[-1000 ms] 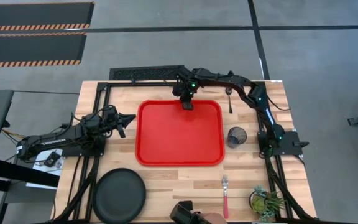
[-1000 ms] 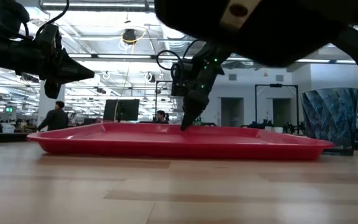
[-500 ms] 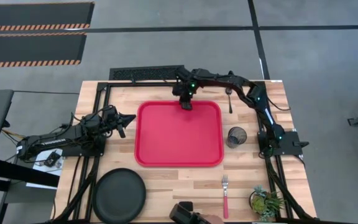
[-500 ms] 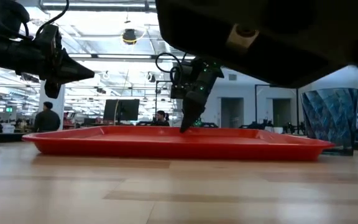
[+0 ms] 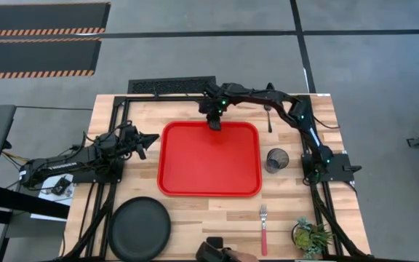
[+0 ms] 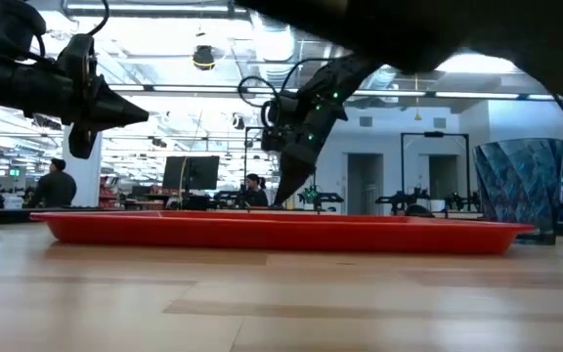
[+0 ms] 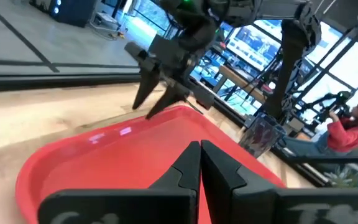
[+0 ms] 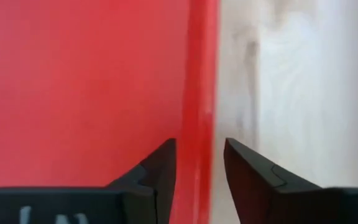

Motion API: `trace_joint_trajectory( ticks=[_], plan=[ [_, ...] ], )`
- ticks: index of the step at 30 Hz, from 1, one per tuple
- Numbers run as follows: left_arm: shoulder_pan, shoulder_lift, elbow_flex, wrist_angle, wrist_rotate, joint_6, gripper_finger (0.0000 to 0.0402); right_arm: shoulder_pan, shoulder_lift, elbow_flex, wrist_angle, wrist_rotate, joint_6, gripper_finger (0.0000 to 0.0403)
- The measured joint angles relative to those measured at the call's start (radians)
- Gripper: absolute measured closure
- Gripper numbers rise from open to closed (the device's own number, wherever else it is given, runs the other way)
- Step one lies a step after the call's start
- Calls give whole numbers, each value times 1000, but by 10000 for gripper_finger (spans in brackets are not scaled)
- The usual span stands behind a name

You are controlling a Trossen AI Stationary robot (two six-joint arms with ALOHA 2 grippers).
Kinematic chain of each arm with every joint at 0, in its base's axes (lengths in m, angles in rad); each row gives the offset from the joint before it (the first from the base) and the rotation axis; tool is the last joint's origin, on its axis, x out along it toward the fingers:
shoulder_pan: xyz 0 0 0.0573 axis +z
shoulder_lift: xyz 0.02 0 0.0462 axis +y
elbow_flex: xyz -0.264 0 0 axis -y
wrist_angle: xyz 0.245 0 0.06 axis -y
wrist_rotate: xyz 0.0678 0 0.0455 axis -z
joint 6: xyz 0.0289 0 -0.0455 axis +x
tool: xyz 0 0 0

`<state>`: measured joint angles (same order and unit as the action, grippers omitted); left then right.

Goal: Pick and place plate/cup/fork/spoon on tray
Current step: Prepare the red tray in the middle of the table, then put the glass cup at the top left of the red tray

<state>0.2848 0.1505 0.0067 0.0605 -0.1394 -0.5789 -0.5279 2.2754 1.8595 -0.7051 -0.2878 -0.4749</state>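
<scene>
The red tray (image 5: 209,159) lies flat in the middle of the table. My right gripper (image 5: 214,122) hangs open over its far rim (image 8: 201,112); one finger stands over the tray's inside and one over the wood outside, both clear of the rim. My left gripper (image 5: 150,140) hovers shut above the table, left of the tray. The black plate (image 5: 140,227) rests near the front left. The dark cup (image 5: 276,160) stands just right of the tray. The red-handled fork (image 5: 263,227) lies near the front right. The spoon (image 5: 269,116) lies at the far right.
A small potted plant (image 5: 311,236) stands at the front right corner. A person's hand with a dark thing reaches in over the near edge. Black frame rails run along the table's left, right and far sides. Bare wood lies between the tray and the near edge.
My right gripper has opened and let go of the tray's far rim. The far side of the tray, held raised a second ago, has come down, and the tray now lies flat on the table.
</scene>
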Motion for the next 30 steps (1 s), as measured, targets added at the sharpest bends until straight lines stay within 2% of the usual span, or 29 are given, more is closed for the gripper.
trace_joint_trajectory(
  ticks=[3, 6, 12, 13, 18, 23, 26, 30],
  plan=[
    [0, 0, 0, 1, 0, -22, 401, -4, -39, 0, -19, 13, 21, 244],
    [0, 0, 0, 0, -1, -65, 401, -1, -108, -1, -51, 32, 40, 266],
    [0, 5, 49, -102, 1, -72, 401, 41, -279, -12, -60, 13, 139, 381],
    [0, 6, 61, -110, 4, -69, 401, 52, -307, -33, -39, 2, 158, 390],
    [0, 34, 80, -164, 78, -69, 402, 109, -429, -243, 179, -43, 351, 388],
    [0, 95, 86, -199, 113, -64, 401, 202, -540, -504, 460, -5, 569, 395],
    [0, 137, 87, -199, 127, -65, 401, 280, -598, -605, 513, 76, 688, 392],
    [0, 190, 87, -201, 149, -66, 401, 371, -669, -661, 471, 177, 783, 399]
  ],
)
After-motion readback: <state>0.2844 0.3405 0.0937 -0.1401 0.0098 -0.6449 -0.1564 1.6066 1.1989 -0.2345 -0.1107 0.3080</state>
